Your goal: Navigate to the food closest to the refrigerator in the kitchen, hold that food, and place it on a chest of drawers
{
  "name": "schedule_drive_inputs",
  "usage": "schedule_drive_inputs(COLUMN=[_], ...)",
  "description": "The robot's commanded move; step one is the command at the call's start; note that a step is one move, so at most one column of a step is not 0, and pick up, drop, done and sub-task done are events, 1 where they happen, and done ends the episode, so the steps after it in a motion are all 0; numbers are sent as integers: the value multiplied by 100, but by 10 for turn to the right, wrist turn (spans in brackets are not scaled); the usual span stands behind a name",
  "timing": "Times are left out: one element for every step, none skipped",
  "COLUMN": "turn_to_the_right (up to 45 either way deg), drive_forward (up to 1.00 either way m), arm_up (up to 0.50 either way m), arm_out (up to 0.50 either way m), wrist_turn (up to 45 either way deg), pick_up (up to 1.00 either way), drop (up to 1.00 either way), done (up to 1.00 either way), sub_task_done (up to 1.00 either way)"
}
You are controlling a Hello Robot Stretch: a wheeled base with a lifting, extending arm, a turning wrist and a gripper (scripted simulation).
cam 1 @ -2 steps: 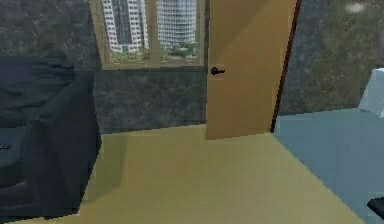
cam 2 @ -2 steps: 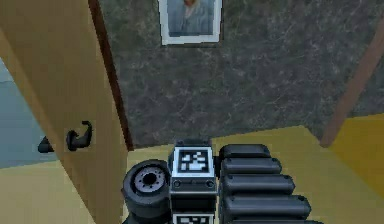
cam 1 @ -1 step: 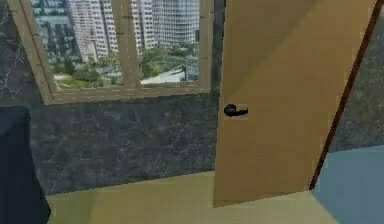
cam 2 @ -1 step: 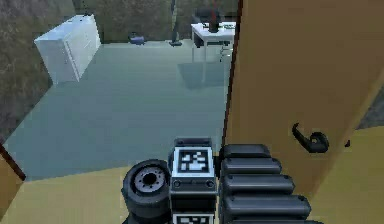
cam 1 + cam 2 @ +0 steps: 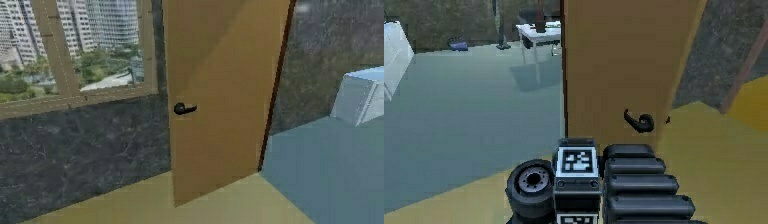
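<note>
Navigation toward the food, judged to lie in a kitchen past this open door (image 5: 220,100): steer round the door's hinged edge onto the grey floor (image 5: 330,170), gripper (image 5: 534,188) stowed, its fingers' grasp impossible to tell.

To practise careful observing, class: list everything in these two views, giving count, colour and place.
door: one, tan, middle of the forward view
door handle: one on each face seen, black
window: one, wooden frame, forward view's left, towers outside
wall: dark, marbled, below the window
floor: blue-grey beyond the door, tan nearer
table: one, white, arm side view's top
pale block: one, bluish white, forward view's right edge
arm: one, dark, arm side view's bottom edge
marker square: white, black marks, on the arm
</note>
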Motion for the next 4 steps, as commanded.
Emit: schedule_drive_inputs(turn_to_the_right=[0,450,90,0], drive_forward=[10,0,0,100], arm_up=[0,0,0,0], arm_out=[0,0,0,0], wrist_turn=[0,0,0,0], pick_up=[0,0,0,0], drop=[0,0,0,0], done=[0,0,0,0], sub_task_done=[0,0,0,0])
